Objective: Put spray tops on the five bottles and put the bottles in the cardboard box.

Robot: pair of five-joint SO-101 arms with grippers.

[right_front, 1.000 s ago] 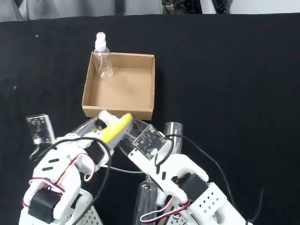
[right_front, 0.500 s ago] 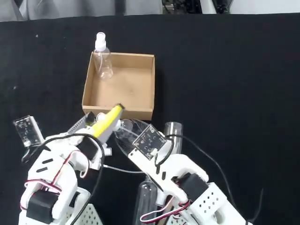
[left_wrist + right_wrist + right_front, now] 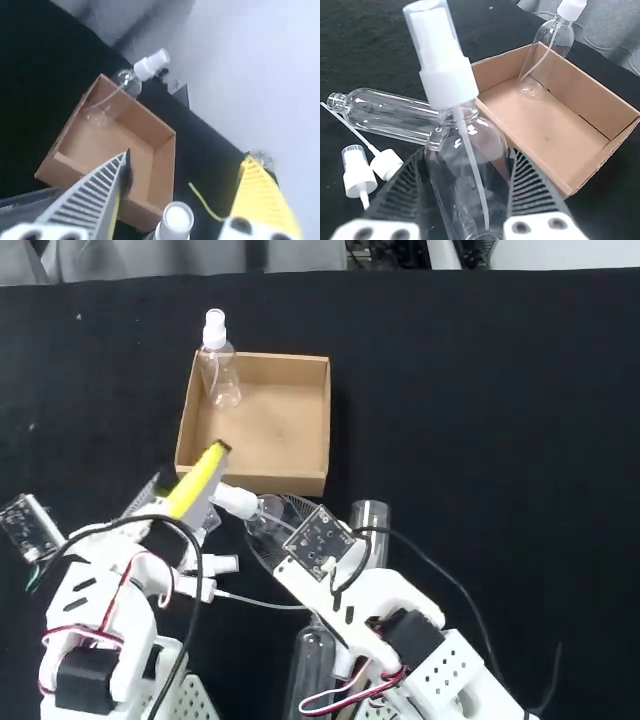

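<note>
Your right gripper [image 3: 272, 530] hugs the bottle [image 3: 462, 170], spray top [image 3: 440, 65] on, just beside the cardboard box [image 3: 252, 478]. Your left gripper [image 3: 186, 160] is wide, holding nothing. Squeeze firmly and lift it high into the box.

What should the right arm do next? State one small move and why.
Probably lift the bottle toward the box. The right gripper is shut on it, the spray top looks seated, and the left gripper stands with jaws open, apart from the top. The box has bare floor free.
</note>
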